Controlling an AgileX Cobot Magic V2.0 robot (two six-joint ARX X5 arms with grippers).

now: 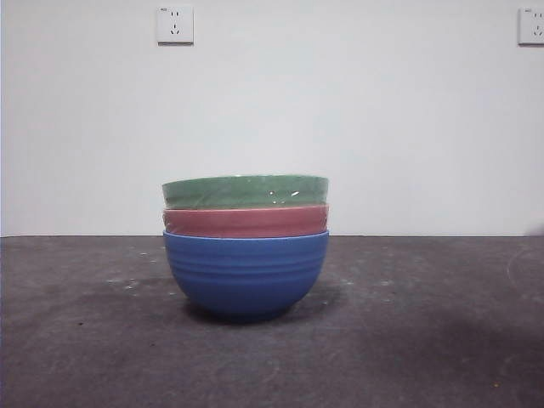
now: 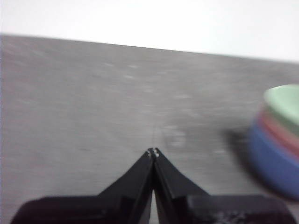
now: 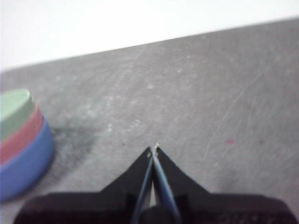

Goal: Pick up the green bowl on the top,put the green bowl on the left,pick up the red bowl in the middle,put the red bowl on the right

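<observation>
The blue bowl (image 1: pixel 246 276) carried red bowl (image 1: pixel 246 221) and green bowl (image 1: pixel 246 191); both claws, left (image 2: pixel 153 152) and right (image 3: pixel 153 148), waited clenched, so lifting green likely came first.

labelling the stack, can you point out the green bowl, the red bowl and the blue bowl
green bowl (image 1: pixel 245 192), front view, middle of its ribbed outer wall
red bowl (image 1: pixel 246 222), front view, middle of its visible band
blue bowl (image 1: pixel 246 274), front view, middle of its outer wall

green bowl (image 1: pixel 245 192) ribbed; red bowl (image 1: pixel 246 222) pinkish-red; blue bowl (image 1: pixel 246 274) ribbed.
</observation>
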